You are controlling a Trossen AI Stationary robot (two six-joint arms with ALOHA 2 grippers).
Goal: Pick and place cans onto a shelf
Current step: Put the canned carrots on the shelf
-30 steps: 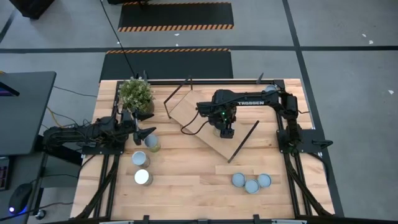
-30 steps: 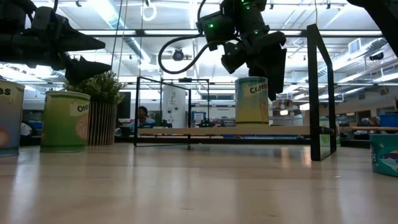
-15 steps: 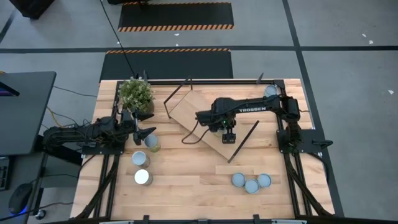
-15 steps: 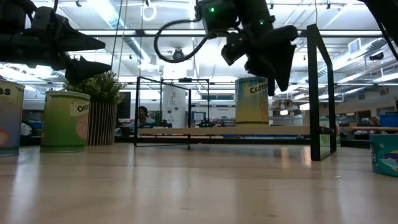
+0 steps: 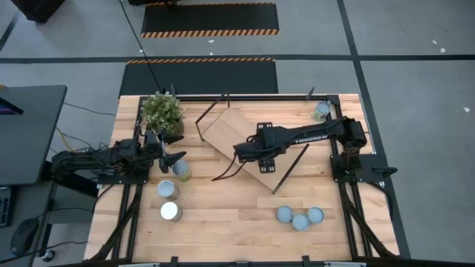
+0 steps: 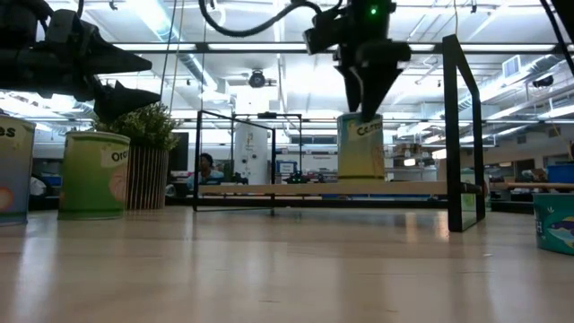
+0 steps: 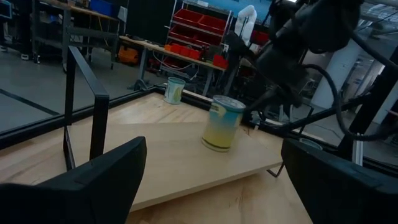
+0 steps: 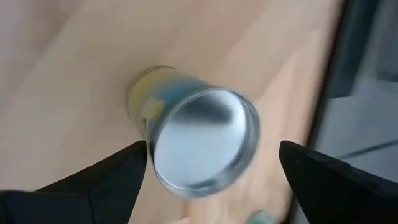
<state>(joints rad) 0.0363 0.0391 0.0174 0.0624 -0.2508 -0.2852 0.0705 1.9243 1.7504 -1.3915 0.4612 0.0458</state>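
Right hand [image 6: 366, 97] swung back above yellow-blue silver-topped can [image 8: 198, 144], fingers spread wide; can left upright on light-wood shelf board [image 5: 226, 127]. Left hand [image 5: 172, 158] spread, empty.

Few words could be read. In the high view, white capitals along the right arm [image 5: 312, 136] seemed to spell "TROSSEN" (too small to be sure). In the low view, the can on the shelf [image 6: 361, 147] carried blue lettering beginning "Cere", cut off by its curve. At nine o'clock from it, the green can [image 6: 93, 174] showed "Ore" in white, and the can at the frame edge [image 6: 15, 169] showed only "es".
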